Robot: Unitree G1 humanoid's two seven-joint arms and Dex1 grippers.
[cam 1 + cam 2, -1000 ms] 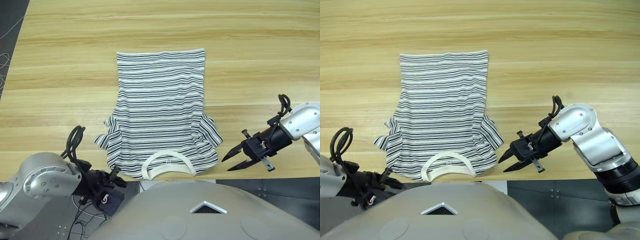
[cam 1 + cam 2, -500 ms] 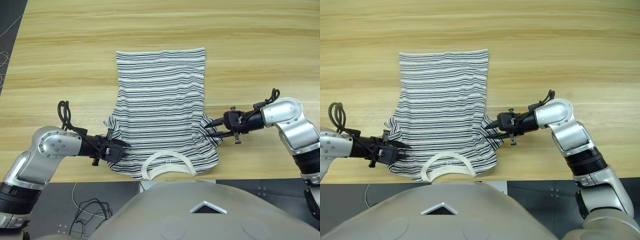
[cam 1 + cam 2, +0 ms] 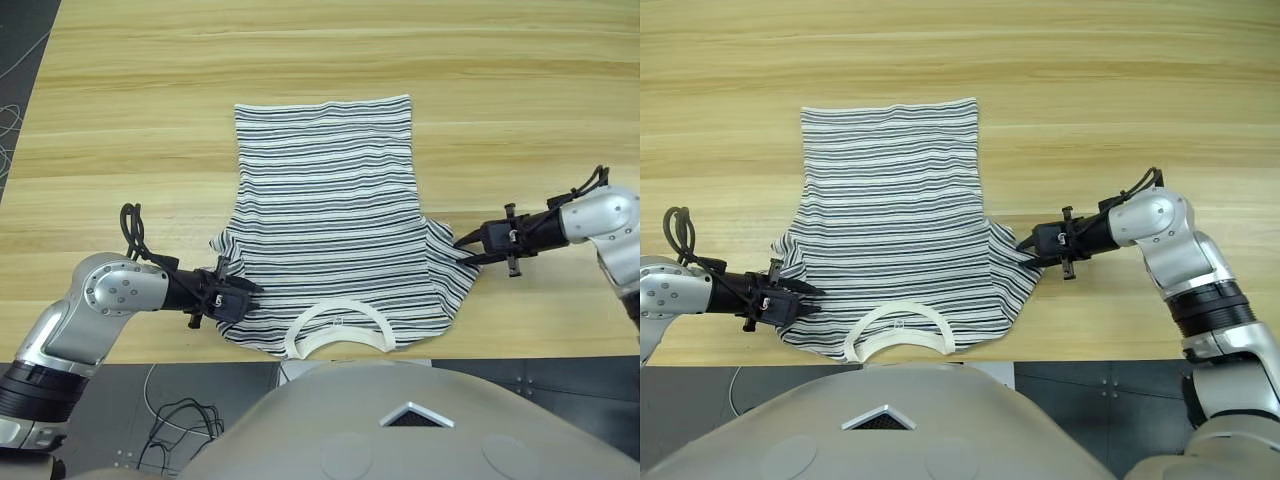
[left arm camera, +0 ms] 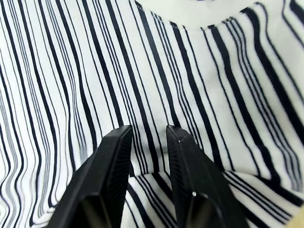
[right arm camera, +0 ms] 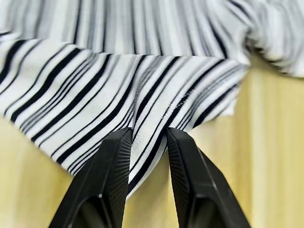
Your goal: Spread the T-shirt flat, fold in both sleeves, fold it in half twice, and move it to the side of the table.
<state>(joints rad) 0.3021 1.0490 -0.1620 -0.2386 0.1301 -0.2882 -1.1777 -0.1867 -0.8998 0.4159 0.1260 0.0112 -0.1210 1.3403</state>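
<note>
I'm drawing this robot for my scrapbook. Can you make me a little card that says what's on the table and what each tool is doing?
thing: striped shirt, lying on a wooden table
collar: white, at the edge nearest the robot
left tool: shut on the shirt's edge, near the bunched left sleeve
right tool: shut on the right sleeve, which is stretched out sideways
folding: not yet begun; neither sleeve is folded in

No lettering can be read anywhere; the small tag (image 3: 338, 322) inside the collar (image 3: 300, 325) of the T-shirt (image 3: 325, 210) is illegible.
</note>
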